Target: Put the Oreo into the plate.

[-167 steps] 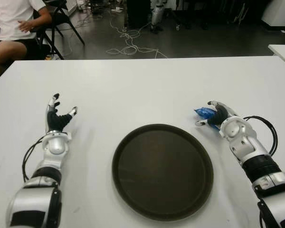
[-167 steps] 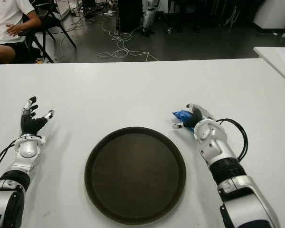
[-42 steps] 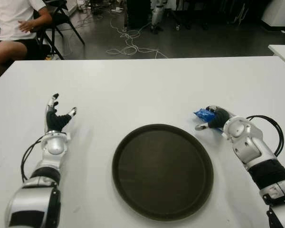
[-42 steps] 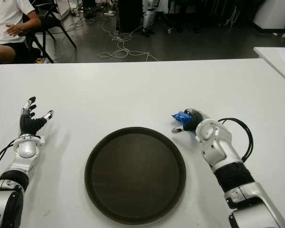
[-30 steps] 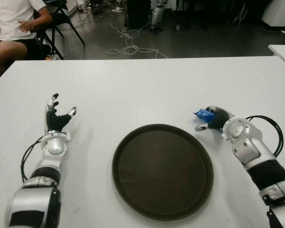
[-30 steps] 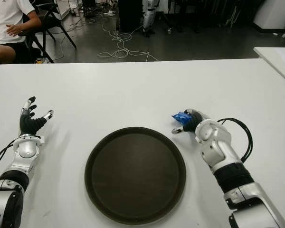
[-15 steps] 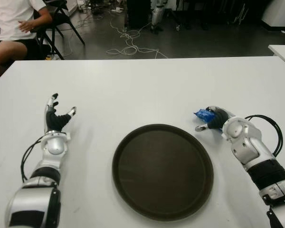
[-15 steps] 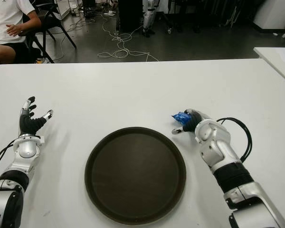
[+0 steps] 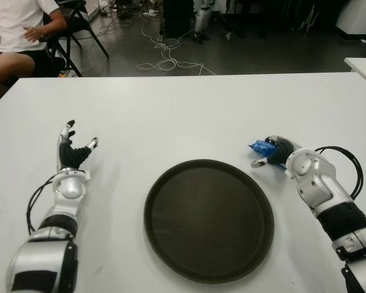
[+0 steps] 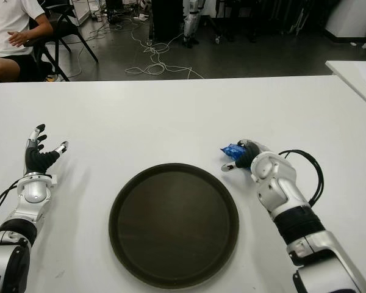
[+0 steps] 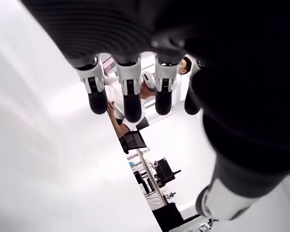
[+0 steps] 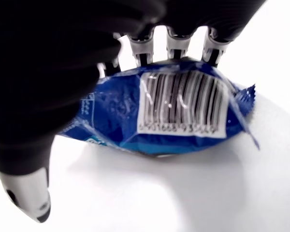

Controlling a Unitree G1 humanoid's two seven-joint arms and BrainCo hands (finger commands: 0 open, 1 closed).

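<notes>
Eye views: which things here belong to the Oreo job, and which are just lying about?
Belongs to the job:
Oreo pack, blue, on the table
plate, dark, round, nothing in it
right hand, fingers over the pack

Just about:
left hand, open, left of the plate
table
seated person
floor cables

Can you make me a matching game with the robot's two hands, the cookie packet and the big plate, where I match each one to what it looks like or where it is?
Things:
1. Oreo packet
2. plate
3. left hand
4. right hand

Descriptions:
A. dark, round and with nothing in it
B. fingers spread, holding nothing, far left of the plate
C. blue, with a barcode label
D. fingers curled over the packet, just right of the plate's far edge

Pairs: 1-C, 2-A, 3-B, 4-D
</notes>
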